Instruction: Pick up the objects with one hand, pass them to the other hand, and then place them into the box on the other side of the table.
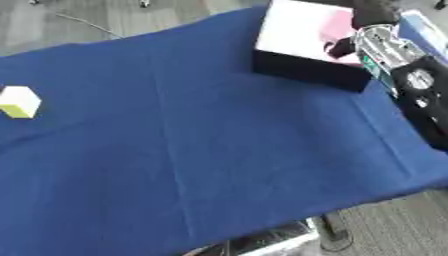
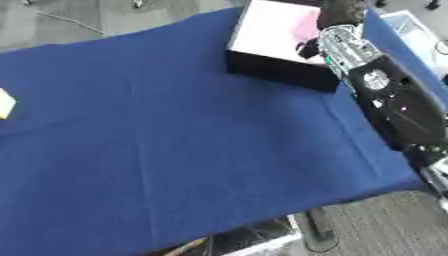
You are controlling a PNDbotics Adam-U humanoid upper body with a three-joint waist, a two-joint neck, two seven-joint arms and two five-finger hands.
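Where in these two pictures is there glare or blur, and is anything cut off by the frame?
Left eye view: the box interior is washed out to white-pink by glare; the right hand above it is dark and blurred. Right eye view: the pale cube is cut by the left edge, and the blue cloth looks soft.

Right hand (image 2: pixel 339 15) blurred over box (image 2: pixel 271 30); fingers indiscernible.

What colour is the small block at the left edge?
The block is white on top, yellowish below; clearest in the left eye view.
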